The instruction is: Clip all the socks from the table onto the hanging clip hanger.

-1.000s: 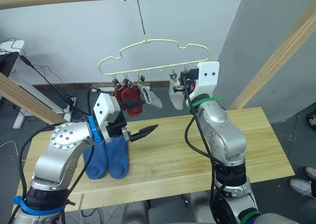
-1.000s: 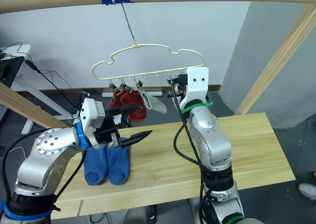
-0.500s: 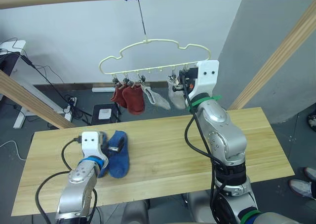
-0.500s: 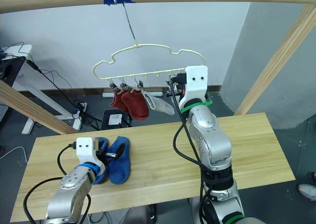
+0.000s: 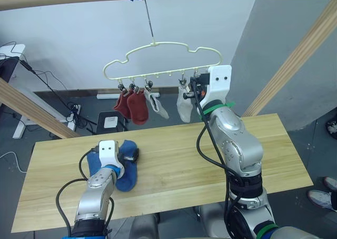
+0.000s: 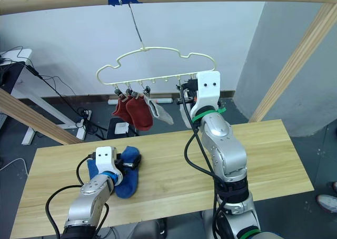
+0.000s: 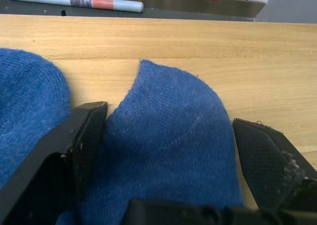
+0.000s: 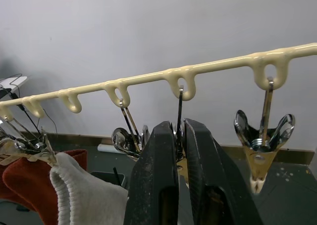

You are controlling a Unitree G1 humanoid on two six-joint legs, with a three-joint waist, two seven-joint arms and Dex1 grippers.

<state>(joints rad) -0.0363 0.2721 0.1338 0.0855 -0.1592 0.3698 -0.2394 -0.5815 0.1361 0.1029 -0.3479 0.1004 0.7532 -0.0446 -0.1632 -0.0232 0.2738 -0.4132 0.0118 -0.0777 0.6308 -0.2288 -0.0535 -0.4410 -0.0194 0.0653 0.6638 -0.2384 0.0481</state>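
Four socks already hung from the clip hanger (image 5: 158, 70): two rust red, two light grey. Two blue socks (image 5: 125, 165) remained on the tabletop (image 5: 174, 155), left side. The left tool (image 7: 168, 150) straddled one, fingers apart. The right tool (image 8: 179, 150) was pinched together on a clip.

**Camera placement**

Tabletop (image 5: 174, 160) and clip hanger (image 5: 163, 60) are viewed from above and ahead by both eye views, sharing one scene. Blue sock (image 7: 168, 150) is seen close by the left wrist view; hanger clips (image 8: 262, 140) by the right.
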